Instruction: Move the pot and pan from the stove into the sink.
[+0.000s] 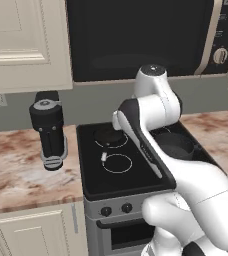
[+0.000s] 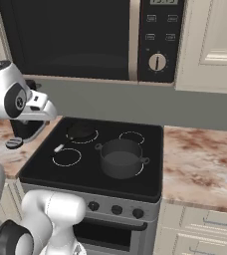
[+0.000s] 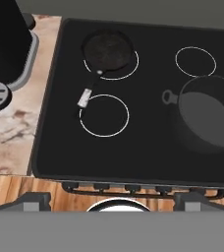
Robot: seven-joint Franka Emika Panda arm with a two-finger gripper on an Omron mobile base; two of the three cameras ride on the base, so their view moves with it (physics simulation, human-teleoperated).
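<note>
Two items are left to move: the pot (image 2: 121, 158) sits on the front right burner and the pan (image 3: 108, 50) on the back left burner of the stove (image 3: 148, 147). Nothing is held; the jaws are spread wide above the cooktop. The pan's handle is pointed toward the stove's front edge, slightly leftward.

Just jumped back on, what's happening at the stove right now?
Nothing is picked up yet. The pan sits on the back left burner of the stove, its handle pointing toward the front left ring. The pot stands on the front right burner. The gripper is open and empty, held above the stove's front edge, looking down over the cooktop.
</note>
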